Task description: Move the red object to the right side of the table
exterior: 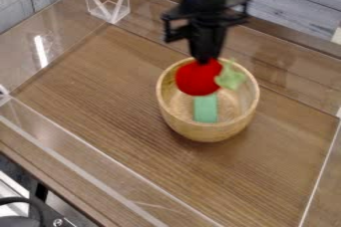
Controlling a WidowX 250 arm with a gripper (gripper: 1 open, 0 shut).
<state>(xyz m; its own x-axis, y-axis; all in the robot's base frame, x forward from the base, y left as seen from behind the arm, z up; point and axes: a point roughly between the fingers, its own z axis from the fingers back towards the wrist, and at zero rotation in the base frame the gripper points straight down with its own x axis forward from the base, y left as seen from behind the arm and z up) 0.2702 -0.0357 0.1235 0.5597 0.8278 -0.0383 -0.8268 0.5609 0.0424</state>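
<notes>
The red object (pixel 198 77), a small round toy fruit with a pale green leafy tip at its right, hangs in the air from my gripper (pixel 204 60). The black gripper points straight down and is shut on the fruit's top. The fruit hovers over the wooden bowl (pixel 180 117) near the middle of the brown wood-grain table (pixel 94 121), above the bowl's back part. A flat green block (pixel 206 108) lies inside the bowl, its upper end hidden behind the fruit.
Clear acrylic walls (pixel 80 171) edge the table on all sides. A small clear acrylic stand (pixel 107 4) sits at the back left. Bare wood lies to the right of the bowl (pixel 293 131), up to the right wall.
</notes>
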